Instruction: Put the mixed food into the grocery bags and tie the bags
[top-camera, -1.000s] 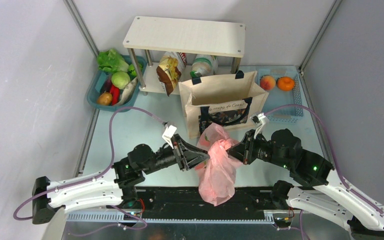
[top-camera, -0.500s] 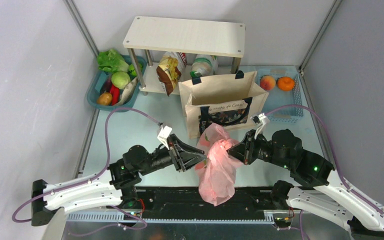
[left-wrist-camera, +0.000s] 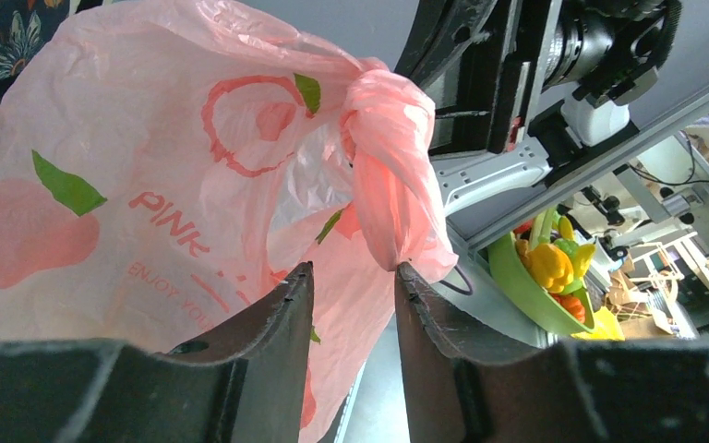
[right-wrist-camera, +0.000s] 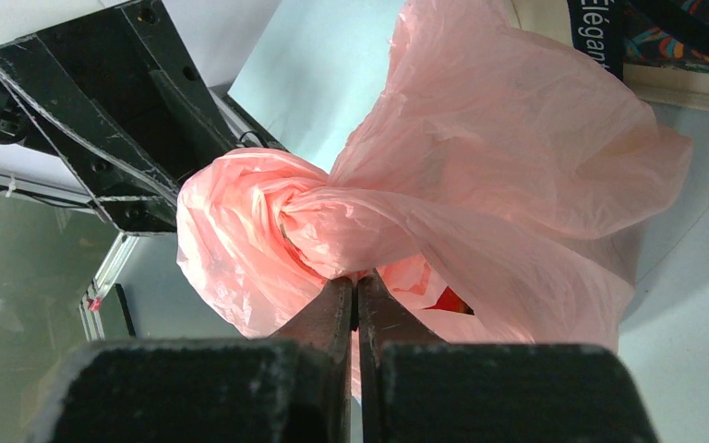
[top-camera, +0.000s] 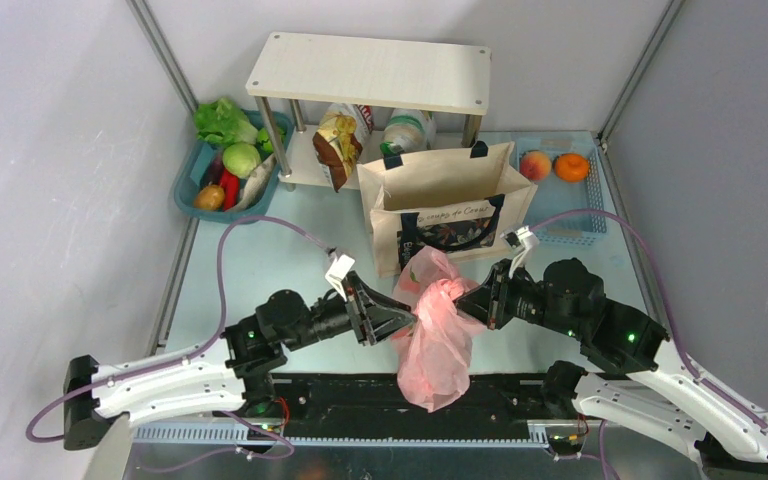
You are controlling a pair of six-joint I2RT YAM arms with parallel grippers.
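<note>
Step in hand: tying the pink bag [top-camera: 435, 340]. The bag hangs between the two arms, above the near edge of the desk [top-camera: 260, 260] and just in front of the tote [top-camera: 440, 185]. Its neck is twisted into a knot [left-wrist-camera: 383, 120]. A red item shows through the film; the contents cannot be identified.

Jaw state:
- Right jaws: pressed together, pinching a fold of the pink bag directly under the knot.
- Left jaws: spread, holding nothing; the loose tail of the knot hangs just above the gap.

Next move, as judged: close the left jaws on the tail and pull away from the right jaws to tighten the knot, keeping the pull moderate because the film is thin.

Legible writing:
- Pink bag: "PINK", with "ENJOY YOU" beneath, partly hidden.
- Tote: a navy strip reads "Elégan", cut off; the script line on the front panel reads roughly "coups de Coeur"
</note>
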